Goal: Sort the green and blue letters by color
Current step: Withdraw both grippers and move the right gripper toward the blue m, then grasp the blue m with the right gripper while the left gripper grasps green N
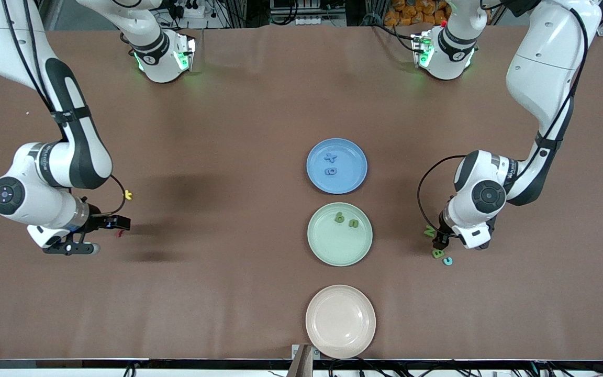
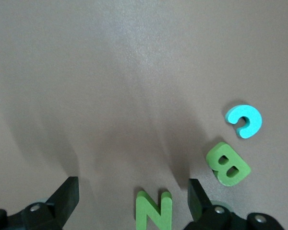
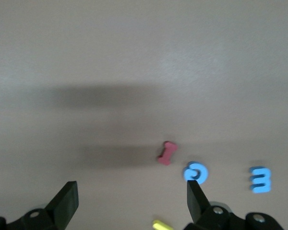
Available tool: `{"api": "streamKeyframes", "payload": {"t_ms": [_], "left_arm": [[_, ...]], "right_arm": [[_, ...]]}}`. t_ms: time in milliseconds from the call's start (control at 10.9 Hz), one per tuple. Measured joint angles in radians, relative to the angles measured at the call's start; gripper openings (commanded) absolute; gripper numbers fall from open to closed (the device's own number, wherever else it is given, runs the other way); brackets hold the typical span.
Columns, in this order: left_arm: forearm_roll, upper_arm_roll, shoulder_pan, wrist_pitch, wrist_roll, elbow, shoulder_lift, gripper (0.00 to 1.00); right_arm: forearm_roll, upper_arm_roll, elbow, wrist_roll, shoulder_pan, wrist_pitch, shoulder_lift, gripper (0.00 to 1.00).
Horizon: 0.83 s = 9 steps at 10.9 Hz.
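Note:
A green N (image 2: 153, 212) lies on the table between the fingers of my open left gripper (image 2: 132, 184), nearer to one finger and touching neither. A green B (image 2: 228, 164) lies beside it. In the front view the left gripper (image 1: 438, 240) hangs low over the N (image 1: 430, 230) and B (image 1: 438, 253). The blue plate (image 1: 356, 175) holds two blue letters (image 1: 331, 164). Two green letters (image 1: 346, 220) lie in the green plate (image 1: 333, 251). My right gripper (image 1: 71, 247) is open and empty (image 3: 131, 187); a round blue letter (image 3: 197, 172) and a blue 3 (image 3: 260, 179) lie below it.
A pale turquoise c (image 1: 447, 260) sits beside the green B. A red letter (image 1: 119, 233) and a yellow one (image 1: 129, 195) lie by the right hand. An empty beige plate (image 1: 340, 321) stands nearest the front camera, in line with the other two plates.

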Motion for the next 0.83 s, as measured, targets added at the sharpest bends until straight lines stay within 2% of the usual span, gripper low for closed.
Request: {"api": "streamKeyframes", "payload": {"t_ms": [460,828], "left_arm": [[0.0,-0.006,-0.006,0.0,-0.022,0.001,0.008,1.0],[0.0,-0.011,-0.026,0.018,-0.056,0.001,0.018,1.0]], "right_arm": [[-0.011,-0.026,-0.112,-0.151,-0.05,0.166,-0.014,1.0],[-0.012,-0.055,-0.137,-0.42,-0.177,0.217,-0.026,1.0]]}}
